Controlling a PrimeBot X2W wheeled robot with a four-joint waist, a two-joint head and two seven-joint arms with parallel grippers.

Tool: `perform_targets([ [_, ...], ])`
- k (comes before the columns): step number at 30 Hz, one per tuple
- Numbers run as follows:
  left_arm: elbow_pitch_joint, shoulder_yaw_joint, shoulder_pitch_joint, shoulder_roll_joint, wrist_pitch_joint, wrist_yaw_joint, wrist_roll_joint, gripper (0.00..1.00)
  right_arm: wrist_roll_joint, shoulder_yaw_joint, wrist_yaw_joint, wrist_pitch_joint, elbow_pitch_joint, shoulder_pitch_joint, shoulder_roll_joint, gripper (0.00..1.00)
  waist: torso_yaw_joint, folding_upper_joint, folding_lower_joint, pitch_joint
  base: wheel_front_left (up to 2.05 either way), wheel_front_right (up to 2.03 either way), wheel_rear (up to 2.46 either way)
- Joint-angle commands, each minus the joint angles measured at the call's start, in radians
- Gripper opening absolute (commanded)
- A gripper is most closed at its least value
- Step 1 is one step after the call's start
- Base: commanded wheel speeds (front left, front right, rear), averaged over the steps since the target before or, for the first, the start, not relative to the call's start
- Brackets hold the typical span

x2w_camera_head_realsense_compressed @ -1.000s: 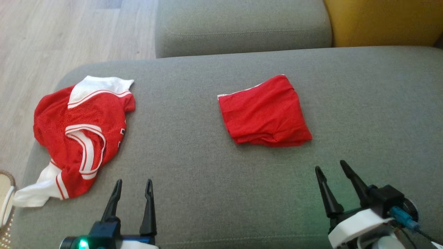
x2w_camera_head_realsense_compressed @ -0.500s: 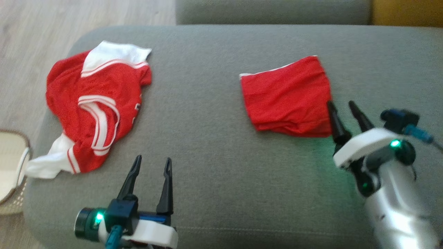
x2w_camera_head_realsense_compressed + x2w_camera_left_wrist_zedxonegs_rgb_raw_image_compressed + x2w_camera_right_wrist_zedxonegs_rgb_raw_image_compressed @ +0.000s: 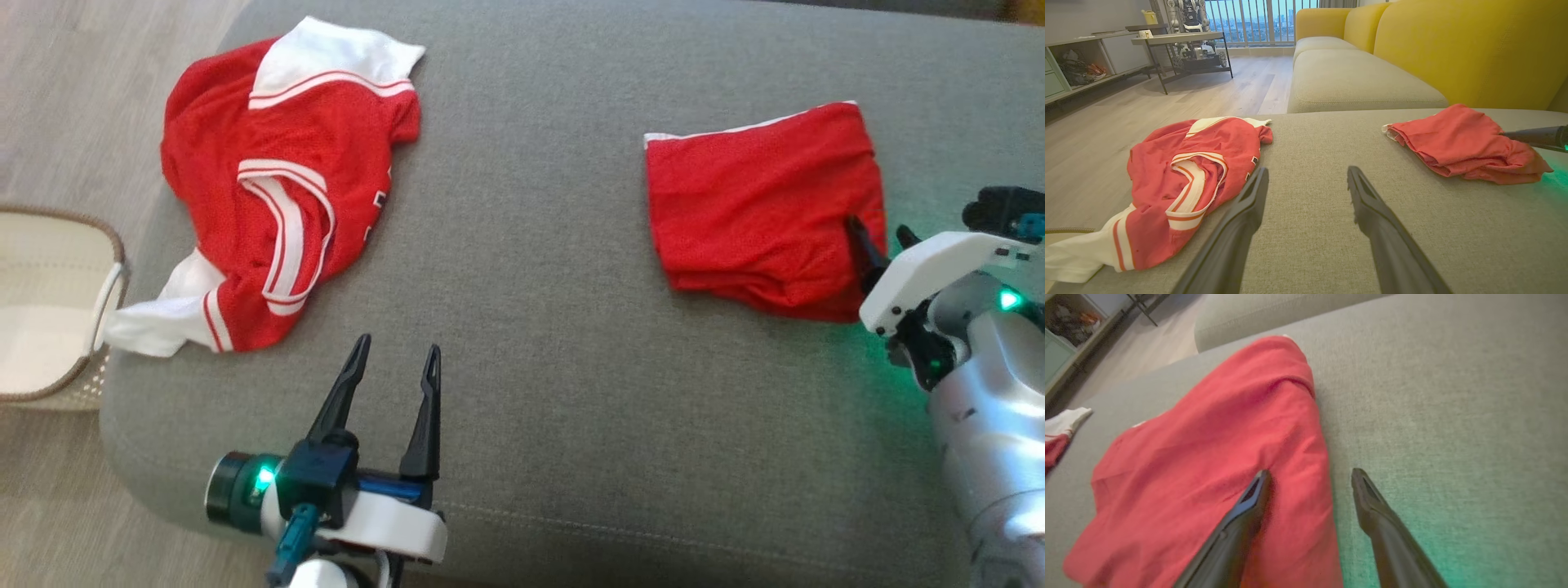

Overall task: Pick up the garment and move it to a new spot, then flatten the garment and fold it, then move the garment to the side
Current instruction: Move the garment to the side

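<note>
**Q:** What is the setting?
**A:** A grey upholstered seat cushion, with pale wood floor to the robot's left and a yellow sofa back beyond.

**Q:** How does the task's thing look, and where is it?
**A:** The folded red garment is a flat, slightly wrinkled mesh packet with a thin white trim. It lies on the right part of the cushion, well apart from a crumpled red-and-white jersey on the left.

**Q:** Any containers?
**A:** A woven basket stands on the floor beside the cushion's left end. Its inside is pale, and its contents cannot be told.

**Q:** Orientation?
**A:** The packet is nearly square, so no long axis is clear. The white-trimmed edge faces away from the robot; the bulkier fold faces it.

**Q:** The grippers?
**A:** The left gripper is spread and empty over the cushion's near edge. The right gripper is also spread, straddling the packet's right edge: one finger over cloth, the other over cushion.
</note>
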Motion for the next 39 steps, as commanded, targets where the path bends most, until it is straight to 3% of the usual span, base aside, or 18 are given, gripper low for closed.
perform_targets([
  [1, -0.026, 0.024, -0.044, -0.006, -0.012, 0.006, -0.009, 1.0, -0.02, 0.007, 0.0, 0.008, 0.006, -0.04, -0.012, 1.0, 0.011, 0.0, -0.0002, 0.012, 0.0, 0.0, 0.0],
  [3, -0.025, 0.019, -0.05, -0.006, -0.012, 0.008, -0.01, 1.0, -0.043, -0.001, 0.0, 0.026, 0.055, -0.057, -0.014, 1.0, 0.014, 0.0, -0.0002, 0.019, 0.0, 0.0, 0.0],
  [4, -0.024, 0.015, -0.056, -0.007, -0.012, 0.011, -0.01, 1.0, -0.059, -0.013, 0.0, 0.041, 0.097, -0.069, -0.017, 0.5, 0.014, 0.0, -0.0002, 0.022, 0.0, 0.0, 0.0],
  [5, -0.023, 0.014, -0.058, -0.007, -0.012, 0.012, -0.01, 1.0, -0.07, -0.012, 0.0, 0.041, 0.108, -0.073, -0.018, 0.32, 0.012, 0.0, -0.0002, 0.022, 0.0, 0.0, 0.0],
  [6, -0.022, 0.014, -0.059, -0.007, -0.012, 0.014, -0.009, 1.0, -0.079, -0.012, 0.0, 0.036, 0.115, -0.077, -0.02, 0.0, 0.007, 0.0, -0.0002, 0.021, 0.0, 0.0, 0.0],
  [15, -0.028, 0.03, -0.061, -0.006, -0.012, 0.016, -0.001, 1.0, -0.123, 0.024, 0.0, -0.053, 0.109, -0.099, -0.035, 0.0, -0.114, 0.0, -0.0002, 0.028, 0.0, 0.0, 0.0],
  [26, -0.032, 0.046, -0.095, 0.015, -0.012, -0.001, 0.02, 1.0, -0.091, 0.107, 0.0, -0.154, 0.033, -0.117, -0.126, 0.0, -0.292, 0.0, -0.0002, 0.072, 0.0, 0.0, 0.0],
  [39, -0.042, 0.051, -0.116, 0.034, -0.012, -0.006, 0.035, 1.0, -0.109, 0.141, 0.0, -0.238, -0.044, -0.136, -0.19, 0.0, -0.383, 0.0, -0.0002, 0.111, 0.0, 0.0, 0.0],
])
